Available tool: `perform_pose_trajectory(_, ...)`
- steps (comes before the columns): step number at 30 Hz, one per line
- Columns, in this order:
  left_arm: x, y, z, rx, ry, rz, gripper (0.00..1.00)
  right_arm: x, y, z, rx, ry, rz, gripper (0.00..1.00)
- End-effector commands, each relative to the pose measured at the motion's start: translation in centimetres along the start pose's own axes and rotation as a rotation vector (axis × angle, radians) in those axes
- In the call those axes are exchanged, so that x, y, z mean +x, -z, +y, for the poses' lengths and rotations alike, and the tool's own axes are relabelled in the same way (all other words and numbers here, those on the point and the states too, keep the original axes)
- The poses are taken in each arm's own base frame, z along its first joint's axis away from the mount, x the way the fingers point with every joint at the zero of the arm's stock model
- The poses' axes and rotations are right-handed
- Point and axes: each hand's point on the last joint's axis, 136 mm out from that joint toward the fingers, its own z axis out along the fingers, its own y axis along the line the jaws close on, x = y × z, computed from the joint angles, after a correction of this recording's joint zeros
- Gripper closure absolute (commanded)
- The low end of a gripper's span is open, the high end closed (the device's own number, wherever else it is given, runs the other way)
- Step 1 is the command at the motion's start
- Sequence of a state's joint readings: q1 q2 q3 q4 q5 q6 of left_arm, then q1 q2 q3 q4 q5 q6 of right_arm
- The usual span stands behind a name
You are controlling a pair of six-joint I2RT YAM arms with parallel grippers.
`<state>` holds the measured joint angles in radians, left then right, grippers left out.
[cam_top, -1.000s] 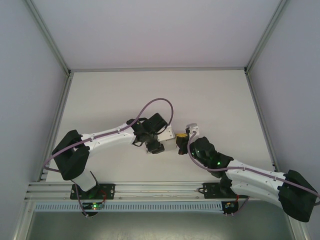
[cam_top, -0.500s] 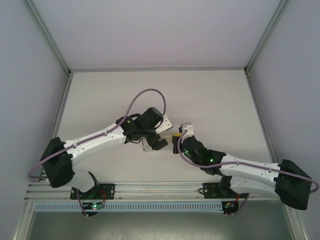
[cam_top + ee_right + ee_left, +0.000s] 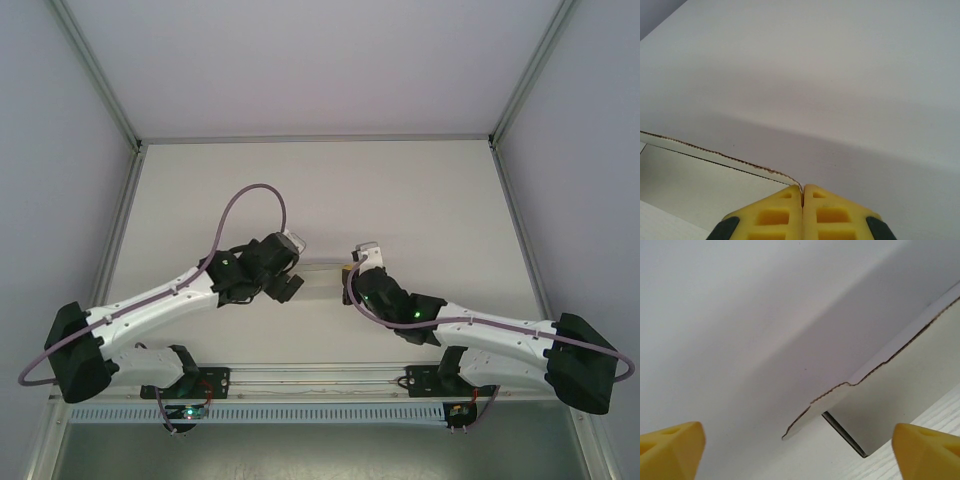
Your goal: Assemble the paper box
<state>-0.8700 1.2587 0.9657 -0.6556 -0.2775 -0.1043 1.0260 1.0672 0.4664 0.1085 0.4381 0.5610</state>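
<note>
Left tool is seen spread wide and released, with nothing held. The paper box lies just beside it at 3 o'clock, between the two tools, its long axis judged to run from 9 to 3 o'clock. Its right-hand edge is pinched by the clenched right tool, leaving the left free.

The left arm stretches low and bends inward toward the middle. Its left gripper stands spread wide, the yellow fingertips far apart. The right arm angles in from the other side. Its right gripper has its fingers pressed together, pinching an edge of the paper box.
</note>
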Motion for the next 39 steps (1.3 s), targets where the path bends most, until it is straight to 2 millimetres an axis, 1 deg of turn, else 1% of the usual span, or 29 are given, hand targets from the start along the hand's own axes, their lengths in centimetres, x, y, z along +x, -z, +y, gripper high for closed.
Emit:
perform_pose_trajectory(1,-0.9,0.0,0.0,0.006,0.013,0.005,0.15,4.6,0.0,-1.4,0.042,0.079,0.175,1.0)
perform_pose_trajectory(3,-0.8,-0.3,0.1,-0.002,0.007,0.019,0.28,4.7,0.0,-1.4,0.042,0.076,0.175,1.0)
perform_pose_trajectory(5,-0.3,-0.6,0.4,-0.014,0.008,0.031,0.36,4.6,0.0,-1.5,0.045,0.076,0.173,1.0)
perform_pose_trajectory(6,-0.2,-0.6,0.5,-0.015,0.015,0.034,0.43,4.7,0.0,-1.5,0.046,0.078,0.175,1.0)
perform_pose_trajectory(8,-0.2,-0.6,0.3,0.0,0.025,0.033,0.52,4.6,0.0,-1.6,0.053,0.082,0.179,1.0)
perform_pose_trajectory(9,-0.2,-0.6,0.2,0.009,0.022,0.029,0.56,4.6,0.0,-1.5,0.054,0.087,0.182,1.0)
perform_pose_trajectory(12,-0.3,-0.6,-0.1,0.032,0.022,0.011,0.58,4.7,0.0,-1.6,0.057,0.09,0.187,1.0)
perform_pose_trajectory(15,-0.5,-0.5,-0.4,0.051,0.02,0.005,0.7,4.8,0.0,-1.6,0.059,0.087,0.189,1.0)
perform_pose_trajectory(19,-0.3,-0.7,-0.4,0.052,0.032,0.013,0.93,4.8,0.1,-1.8,0.061,0.08,0.188,1.0)
perform_pose_trajectory(20,-0.1,-0.7,-0.4,0.048,0.034,0.019,0.95,4.8,0.1,-1.9,0.063,0.079,0.186,1.0)
perform_pose_trajectory(21,-0.1,-0.8,-0.3,0.041,0.041,0.023,1.0,4.8,0.2,-1.9,0.063,0.078,0.184,1.0)
perform_pose_trajectory(25,-0.2,-1.0,-0.4,0.044,0.106,0.023,1.0,4.9,0.2,-1.7,0.053,0.085,0.189,1.0)
perform_pose_trajectory(29,-0.7,-0.8,-0.7,0.065,0.251,0.0,1.0,5.3,0.0,-1.8,0.064,0.089,0.2,1.0)
perform_pose_trajectory(33,-0.9,0.2,-1.0,0.109,0.424,-0.016,1.0,5.6,0.0,-1.7,0.069,0.096,0.204,1.0)
perform_pose_trajectory(35,-1.0,0.6,-1.3,0.161,0.502,-0.031,1.0,5.7,0.0,-1.7,0.07,0.098,0.205,1.0)
perform_pose_trajectory(39,-0.8,1.3,-1.5,0.218,0.643,-0.026,1.0,5.7,0.1,-1.8,0.077,0.1,0.204,1.0)
